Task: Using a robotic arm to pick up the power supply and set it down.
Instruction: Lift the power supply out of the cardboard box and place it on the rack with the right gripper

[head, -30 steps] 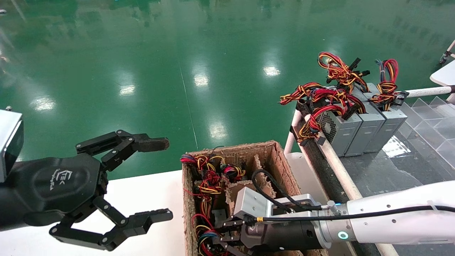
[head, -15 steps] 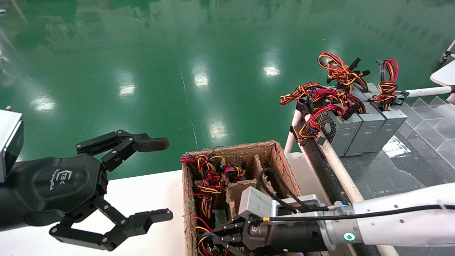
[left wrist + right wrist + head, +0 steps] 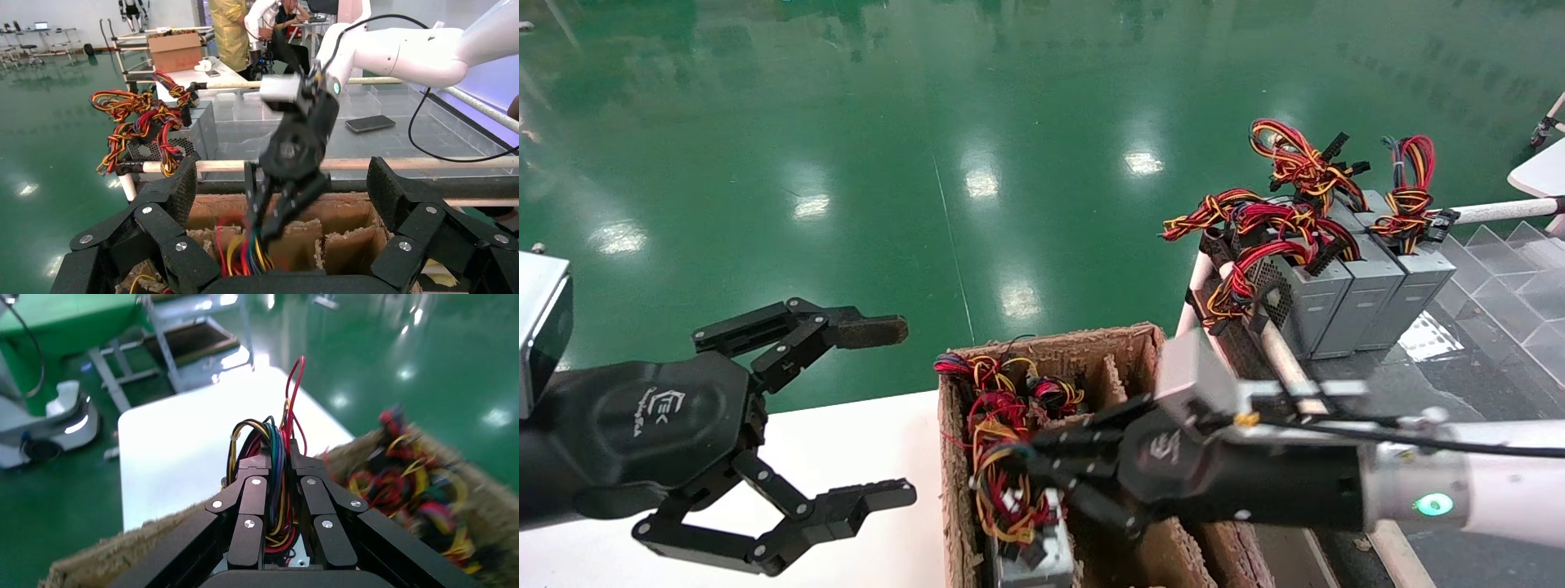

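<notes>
The robotic arm comes in from the right, white with a green light (image 3: 1420, 504). Its black right gripper (image 3: 1030, 465) is shut on the red, yellow and blue wire bundle (image 3: 1001, 490) of the power supply (image 3: 1042, 563). The grey box hangs under the bundle, still inside the cardboard box's near cell. In the right wrist view the wires (image 3: 278, 447) run between the shut fingers (image 3: 254, 496), with a bit of grey metal (image 3: 298, 560) below. My left gripper (image 3: 887, 412) is open and holds nothing, hovering left of the box over the white table.
The divided cardboard box (image 3: 1050, 347) holds more wire bundles (image 3: 1009, 384) in its far cells. Three alike grey units (image 3: 1361, 286) with red-orange wires stand on the rack at the right, behind a white pipe rail (image 3: 1287, 359). The white table (image 3: 862, 441) is left of the box.
The right gripper has risen, pulling the wire bundle and the grey power supply upward with it. The left gripper has not moved.
</notes>
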